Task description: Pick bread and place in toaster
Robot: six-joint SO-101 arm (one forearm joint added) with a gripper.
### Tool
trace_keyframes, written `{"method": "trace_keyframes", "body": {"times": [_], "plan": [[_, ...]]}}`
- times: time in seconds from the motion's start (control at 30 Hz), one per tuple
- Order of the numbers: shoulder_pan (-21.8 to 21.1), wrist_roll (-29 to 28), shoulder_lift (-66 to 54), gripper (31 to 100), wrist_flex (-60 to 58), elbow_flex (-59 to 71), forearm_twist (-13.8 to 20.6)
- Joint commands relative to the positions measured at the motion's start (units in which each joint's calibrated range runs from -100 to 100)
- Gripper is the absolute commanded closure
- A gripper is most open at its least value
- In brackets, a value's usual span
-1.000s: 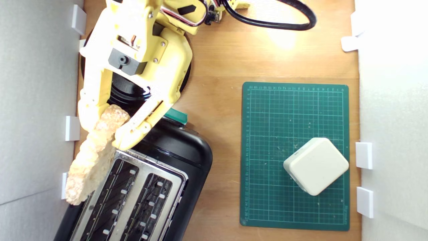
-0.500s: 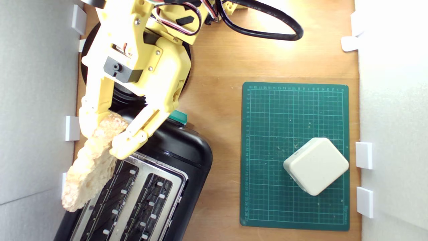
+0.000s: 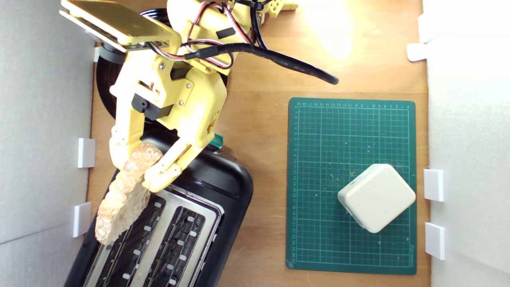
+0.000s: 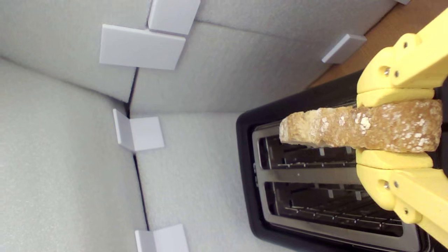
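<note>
My yellow gripper (image 3: 137,169) is shut on the bread (image 3: 125,195), a pale slice with a golden-brown crust held edge-up. The slice hangs above the black toaster (image 3: 207,179), over the slot nearer the exterior view's left, roughly in line with it. In the wrist view the crust of the bread (image 4: 350,127) sits clamped between the two yellow fingers of the gripper (image 4: 393,127), with the wire-grilled slots of the toaster (image 4: 308,175) beneath. The toaster's green lever knob (image 3: 217,140) peeks out beside the gripper.
A round black plate (image 3: 104,85) lies under the arm at the back. A green cutting mat (image 3: 350,131) with a cream rounded block (image 3: 376,197) lies at the exterior view's right. White foam walls (image 3: 44,119) with white clips close in right beside the toaster.
The gripper has carried the bread toward the exterior view's right, from beyond the toaster's left edge to over its left slot. The arm's upper part has swung into view.
</note>
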Motion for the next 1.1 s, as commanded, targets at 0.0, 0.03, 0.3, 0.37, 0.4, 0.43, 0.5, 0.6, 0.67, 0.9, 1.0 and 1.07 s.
{"method": "trace_keyframes", "body": {"times": [0.0,0.03,0.3,0.37,0.4,0.43,0.5,0.6,0.67,0.9,1.0,1.07], "plan": [[-0.11,-0.44,-1.47,69.2,-2.34,-0.73,0.49],[-0.11,-0.44,-1.31,69.2,-3.03,-0.82,0.49],[-0.11,-1.64,-0.97,69.2,-6.61,-1.0,0.49],[-0.19,-1.54,-0.97,69.2,-6.61,-1.0,0.49],[-0.19,-1.38,-0.97,69.2,-6.61,-1.0,0.49],[-0.19,-1.38,-0.97,69.2,-6.61,-1.0,0.49],[-0.19,-1.23,-0.97,69.2,-6.69,-1.0,0.49],[-0.19,-1.23,-0.89,69.2,-6.69,-0.91,0.49],[-0.19,-1.49,-0.64,69.2,-6.69,-0.73,0.49],[-0.11,-1.64,2.69,69.2,-6.69,-1.0,1.58],[-0.11,-2.17,3.52,69.2,-6.69,-1.0,1.67],[-0.11,-2.43,4.19,69.2,-6.78,-1.09,1.76]]}}
